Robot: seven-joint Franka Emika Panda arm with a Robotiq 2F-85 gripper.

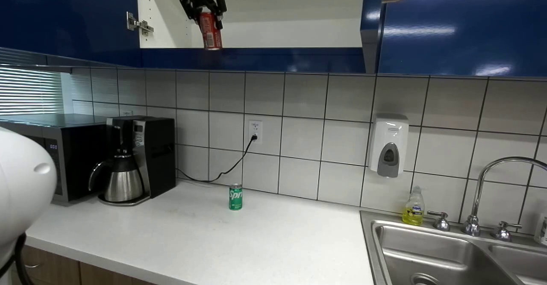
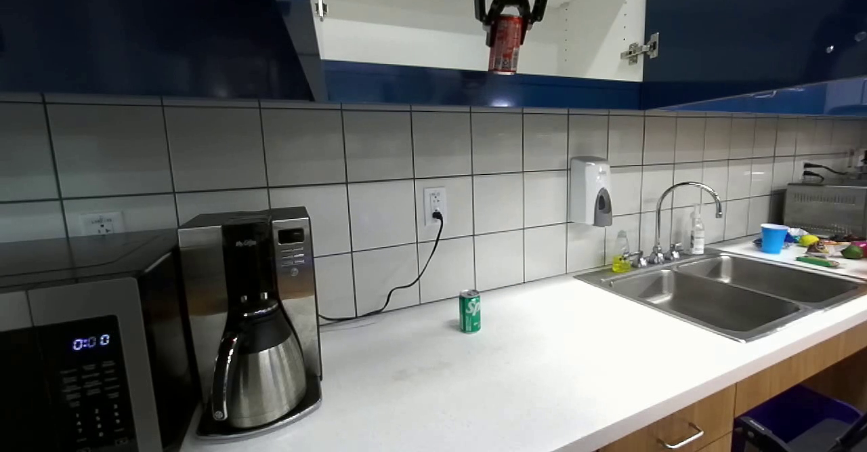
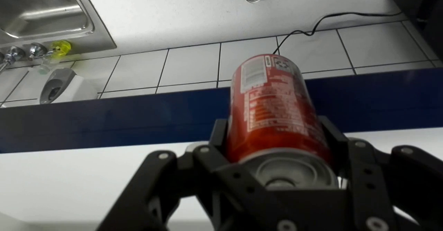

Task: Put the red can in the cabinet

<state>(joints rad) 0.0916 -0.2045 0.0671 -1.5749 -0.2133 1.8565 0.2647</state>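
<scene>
Claw [image 2: 506, 35] clamped on red can [image 1: 211, 33], base in front of blue lip [image 1: 290, 59] of open cabinet [image 1: 290, 24], high over worktop [image 1: 290, 238]. I'd raise till base clears lip, ease straight in toward cabinet's back, set flat, then let go.

Sprite [image 1: 235, 197] was way down below the gripper [image 2: 506, 33], coffee maker [image 1: 160, 157] and microwave [image 1: 81, 161] lower off one side, sink [image 1: 423, 244], soap [image 1: 413, 211] and dispenser [image 1: 389, 146] lower off the other.
</scene>
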